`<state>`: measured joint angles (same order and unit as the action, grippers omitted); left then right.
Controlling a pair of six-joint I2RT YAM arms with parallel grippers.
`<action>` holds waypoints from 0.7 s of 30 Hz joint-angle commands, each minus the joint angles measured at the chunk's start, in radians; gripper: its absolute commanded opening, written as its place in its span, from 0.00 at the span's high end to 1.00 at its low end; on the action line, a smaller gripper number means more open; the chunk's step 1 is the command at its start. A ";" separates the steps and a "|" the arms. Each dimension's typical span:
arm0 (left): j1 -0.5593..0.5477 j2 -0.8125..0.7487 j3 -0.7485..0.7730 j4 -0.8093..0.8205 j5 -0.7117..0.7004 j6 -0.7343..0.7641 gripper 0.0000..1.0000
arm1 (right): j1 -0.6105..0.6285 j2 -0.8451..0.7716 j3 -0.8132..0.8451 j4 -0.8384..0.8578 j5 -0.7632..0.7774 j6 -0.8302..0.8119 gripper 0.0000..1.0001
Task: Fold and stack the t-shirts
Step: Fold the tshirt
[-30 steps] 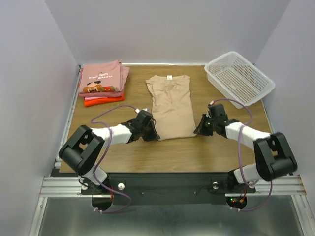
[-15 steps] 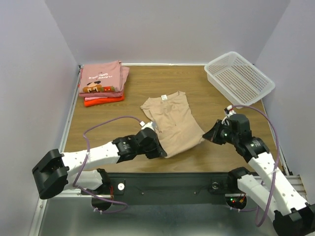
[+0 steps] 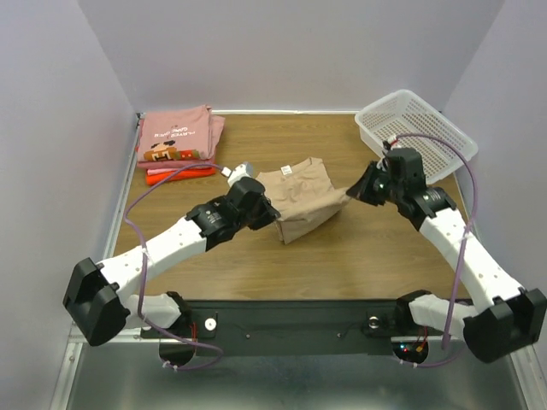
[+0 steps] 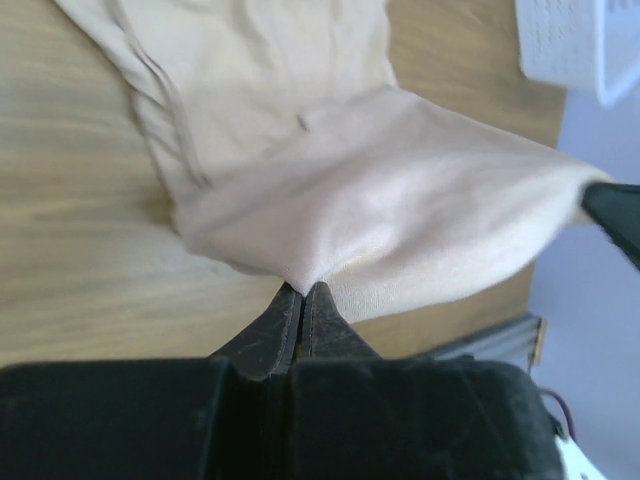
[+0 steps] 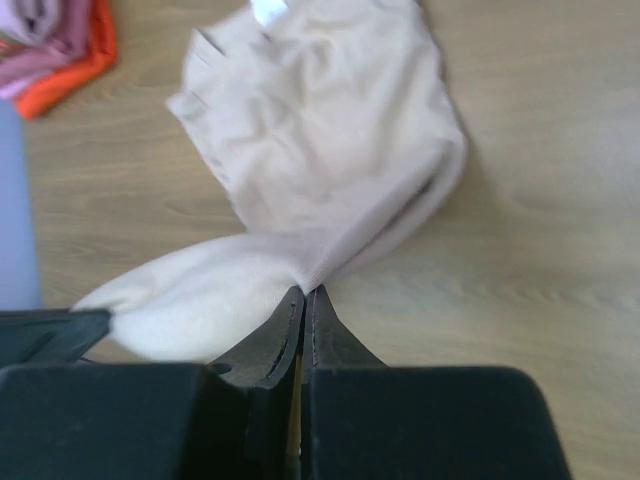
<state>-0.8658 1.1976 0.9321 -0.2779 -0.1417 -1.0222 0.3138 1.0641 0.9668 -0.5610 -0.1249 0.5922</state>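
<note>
The tan t-shirt lies mid-table, its bottom hem lifted above its lower part, the upper part still uncovered. My left gripper is shut on the hem's left corner; the cloth is pinched at its fingertips. My right gripper is shut on the hem's right corner, and the shirt hangs from it, neck label at the far end. A folded stack sits at the back left: pink printed t-shirts on a red-orange one, also in the right wrist view.
A white perforated basket stands at the back right, close behind my right arm; its corner shows in the left wrist view. Purple cables loop over both arms. Walls close in the table on three sides.
Both grippers have lifted the shirt's bottom hem from the near side and raised it mostly straight up, not yet over the shirt's upper half. The shirt now looks about half as long.
</note>
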 commanded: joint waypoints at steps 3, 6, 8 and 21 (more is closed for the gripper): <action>0.151 0.071 0.073 0.023 0.045 0.129 1.00 | -0.002 0.224 0.234 0.128 0.056 -0.057 1.00; 0.209 0.146 0.122 0.042 0.057 0.178 1.00 | -0.002 0.350 0.338 0.138 0.059 -0.074 1.00; 0.251 0.183 0.168 0.039 0.073 0.204 1.00 | -0.002 0.408 0.389 0.139 0.067 -0.080 1.00; 0.427 0.465 0.323 0.042 0.169 0.310 1.00 | -0.013 0.806 0.688 0.139 0.059 -0.137 1.00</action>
<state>-0.4721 1.6180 1.1835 -0.2260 0.0021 -0.7849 0.3153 1.8133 1.5810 -0.4698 -0.0917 0.4927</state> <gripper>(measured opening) 0.040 0.021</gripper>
